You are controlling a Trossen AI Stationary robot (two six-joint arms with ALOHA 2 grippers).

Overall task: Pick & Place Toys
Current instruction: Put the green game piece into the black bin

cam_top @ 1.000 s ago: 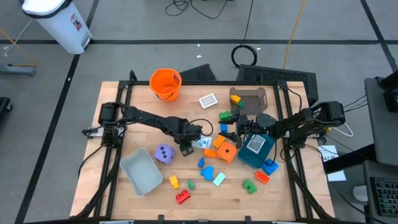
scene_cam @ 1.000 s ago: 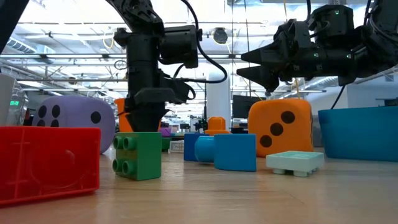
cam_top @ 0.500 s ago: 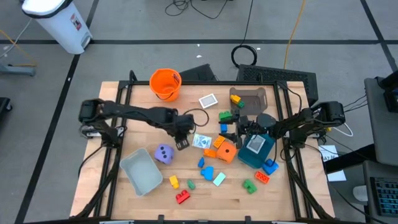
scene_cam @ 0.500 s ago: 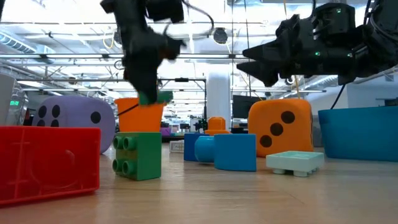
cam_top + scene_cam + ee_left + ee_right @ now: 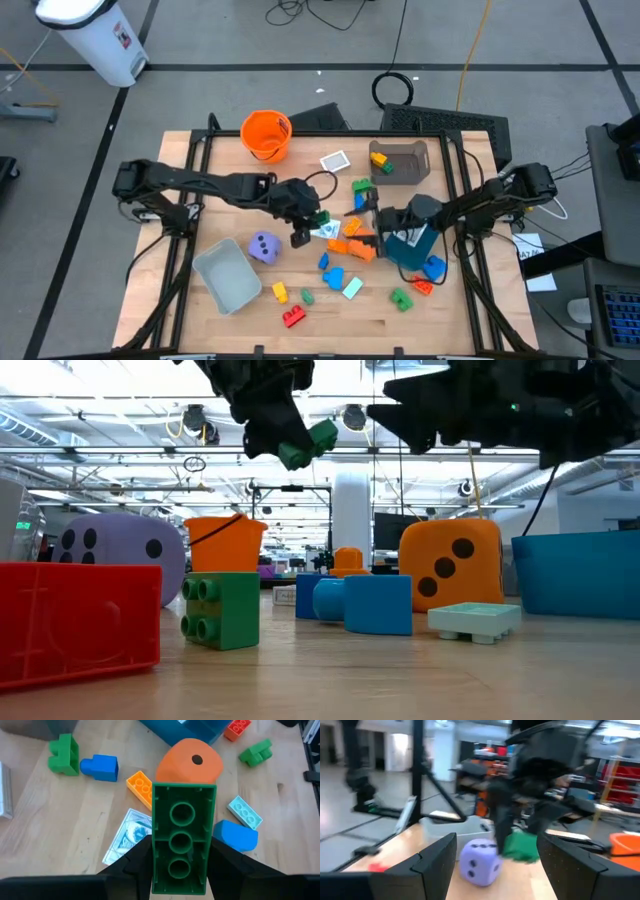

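Observation:
My left gripper (image 5: 312,222) hangs above the table's middle, shut on a green brick (image 5: 183,815), which also shows high up in the low view (image 5: 308,442). Under it lie a picture card (image 5: 325,229), an orange brick (image 5: 140,787) and the orange die (image 5: 450,563). The purple die (image 5: 263,247) rests on the table near the grey bin. My right gripper (image 5: 366,217) is open just right of the left one, level, facing it, with nothing between its fingers (image 5: 437,862). More bright blocks (image 5: 345,275) lie toward the near edge. My left gripper pinches the green brick's two long sides (image 5: 156,855) between its two fingers, at the end nearest the wrist. The fingers slant down from the table's left and lie along the brick. The brick juts out past the fingertips, hollow underside toward the wrist camera, lifted clear of the table.
An orange bucket (image 5: 266,134) stands at the far left, a grey bin (image 5: 228,277) at the near left, a teal bin (image 5: 408,250) under my right arm, and a dark tray (image 5: 402,160) at the far right. A second card (image 5: 335,161) lies near the tray.
My left gripper has risen from the table with the green brick, which is now lifted clear. It has tipped from pointing down to slanting. My right gripper has swung toward the near edge and a little up, closer to the left gripper, and stays open.

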